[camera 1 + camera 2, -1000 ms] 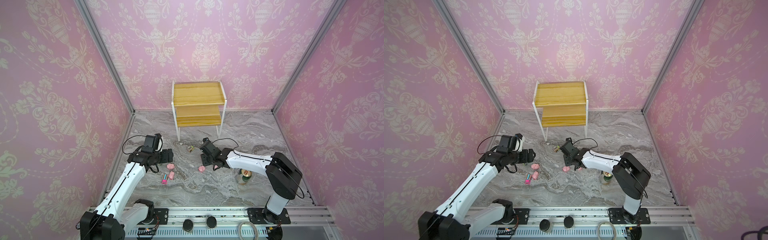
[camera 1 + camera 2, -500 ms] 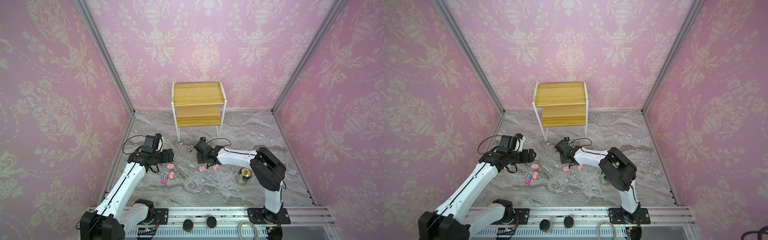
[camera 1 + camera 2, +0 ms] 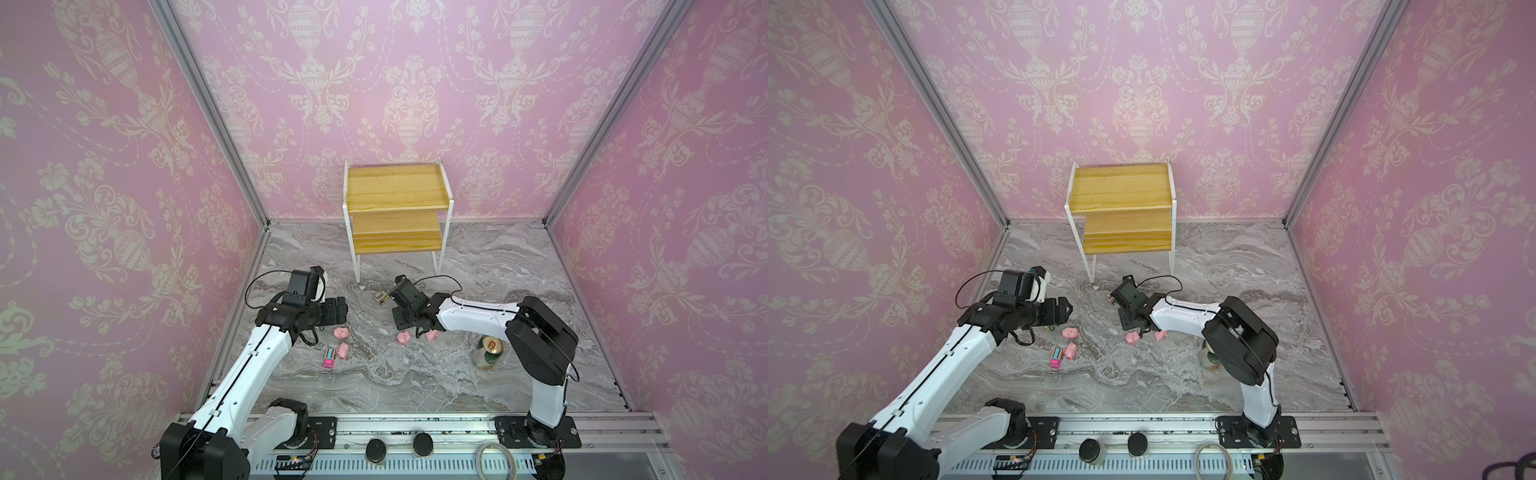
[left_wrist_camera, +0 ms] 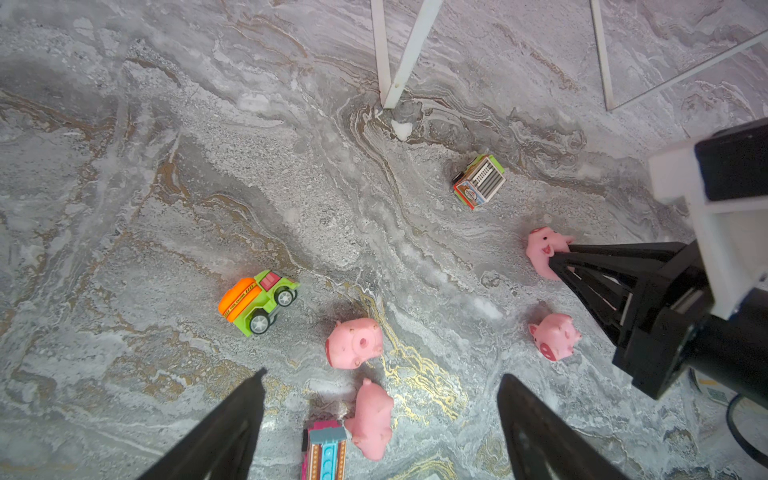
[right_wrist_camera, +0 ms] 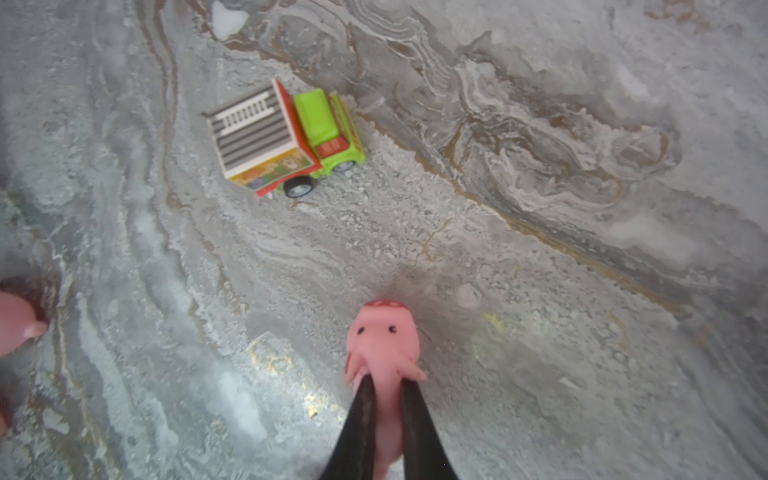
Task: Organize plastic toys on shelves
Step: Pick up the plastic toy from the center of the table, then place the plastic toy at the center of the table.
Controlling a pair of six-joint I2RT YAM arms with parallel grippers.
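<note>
Right gripper (image 5: 386,382) pinches a pink pig (image 5: 382,332) by its rear, snout pointing forward toward the box truck (image 5: 286,137); the shelves (image 3: 395,195) stand beyond that truck, both boards bare.

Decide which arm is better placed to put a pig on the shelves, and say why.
Right. The right gripper is shut on a pink pig, so it likely only needs to lift and carry to the shelves. The left gripper hangs open above other toys, gripping nothing.
</note>
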